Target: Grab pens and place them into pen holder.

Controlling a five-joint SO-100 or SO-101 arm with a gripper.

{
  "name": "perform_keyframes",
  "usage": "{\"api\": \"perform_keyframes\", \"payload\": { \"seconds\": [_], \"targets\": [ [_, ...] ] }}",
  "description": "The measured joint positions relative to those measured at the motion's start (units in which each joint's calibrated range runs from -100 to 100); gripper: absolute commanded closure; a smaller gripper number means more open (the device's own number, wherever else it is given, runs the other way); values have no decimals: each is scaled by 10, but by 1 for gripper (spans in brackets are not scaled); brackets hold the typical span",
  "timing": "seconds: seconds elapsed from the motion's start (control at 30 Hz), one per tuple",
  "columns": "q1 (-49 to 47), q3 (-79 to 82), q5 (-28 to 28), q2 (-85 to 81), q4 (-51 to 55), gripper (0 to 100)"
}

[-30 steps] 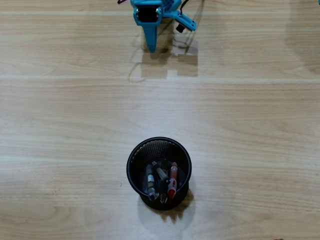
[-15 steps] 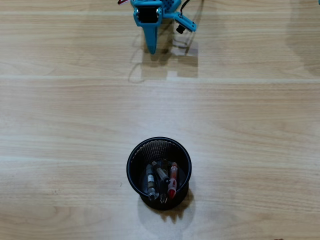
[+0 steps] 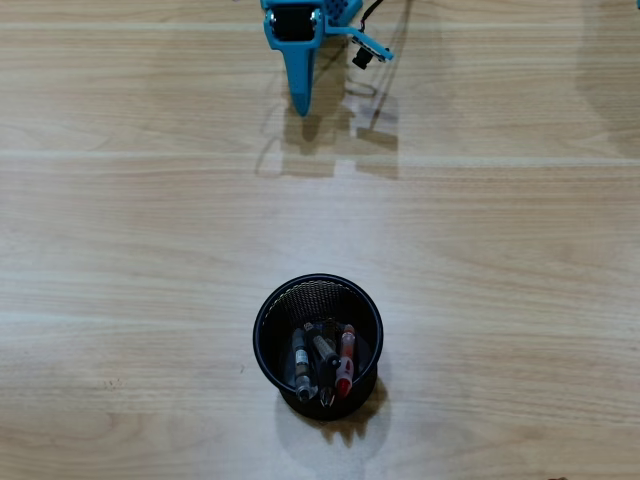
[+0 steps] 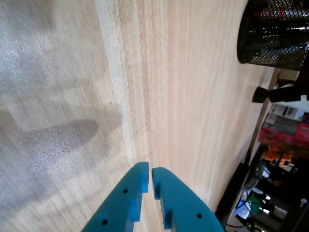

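The black wire-mesh pen holder (image 3: pixel 318 346) stands on the wooden table, low in the overhead view, and shows at the top right of the wrist view (image 4: pixel 275 34). Several pens (image 3: pixel 322 362) lean inside it, among them a red one (image 3: pixel 346 362) and a grey-clear one (image 3: pixel 300 364). My blue gripper (image 3: pixel 301 105) hangs at the top of the overhead view, far from the holder. In the wrist view its two blue jaws (image 4: pixel 150 171) stand nearly together with nothing between them.
The table's far edge (image 4: pixel 251 145) runs down the right of the wrist view, with cluttered shelves and cables (image 4: pixel 280 154) beyond it. A thin black cable (image 3: pixel 372 20) trails from the arm at the top of the overhead view.
The gripper tip has shifted slightly down the overhead view and its shadow has moved with it. The holder and pens have stayed put.
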Motion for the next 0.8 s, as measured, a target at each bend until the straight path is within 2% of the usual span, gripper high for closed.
{"api": "perform_keyframes", "payload": {
  "seconds": [0.8],
  "targets": [
    [0,0,0,0,-3,98]
  ]
}}
